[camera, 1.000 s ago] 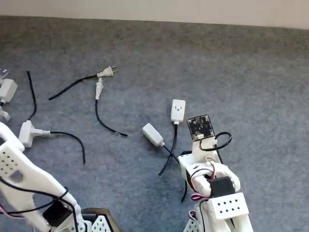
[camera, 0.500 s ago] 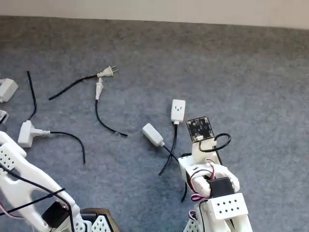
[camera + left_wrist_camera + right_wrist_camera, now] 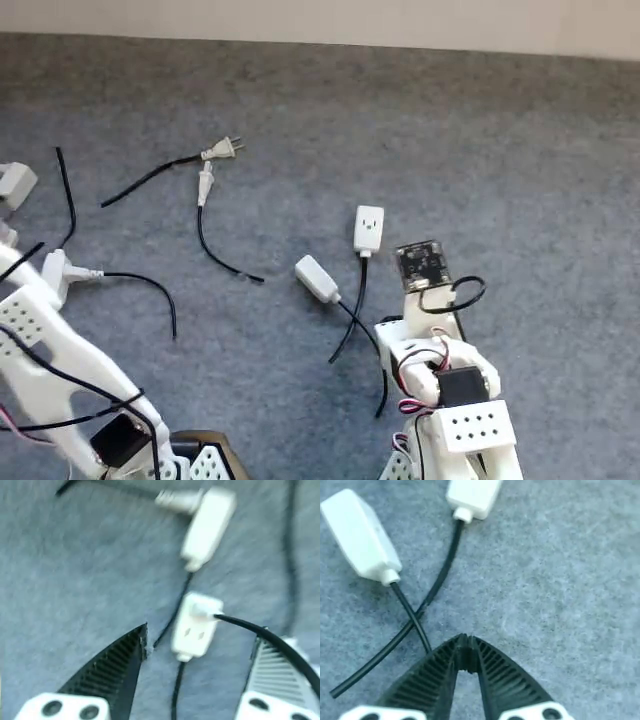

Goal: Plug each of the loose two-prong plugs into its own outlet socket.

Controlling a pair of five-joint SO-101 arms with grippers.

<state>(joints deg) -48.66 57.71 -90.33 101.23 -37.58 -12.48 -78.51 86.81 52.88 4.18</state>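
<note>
Two loose two-prong plugs (image 3: 222,150) (image 3: 205,183) on black cords lie at the back centre of the grey carpet. Two white outlet sockets (image 3: 369,229) (image 3: 317,278) lie mid-table, just ahead of the right arm (image 3: 420,262). The right gripper (image 3: 465,645) is shut and empty, a short way from the same two sockets (image 3: 362,535) (image 3: 472,495). Three more sockets (image 3: 55,272) (image 3: 15,182) lie at the left edge by the left arm (image 3: 30,310). The left gripper (image 3: 202,637) is open and hovers over a slotted socket (image 3: 196,626), with another socket (image 3: 207,525) beyond it.
Black cords (image 3: 150,285) (image 3: 352,310) trail from the sockets and plugs over the carpet (image 3: 520,150). A pale wall edge (image 3: 320,20) runs along the back. The right half of the carpet is bare.
The left arm has shifted at the left edge and now covers part of the nearest left socket. The right wrist has moved slightly to the right. Plugs and middle sockets lie unchanged.
</note>
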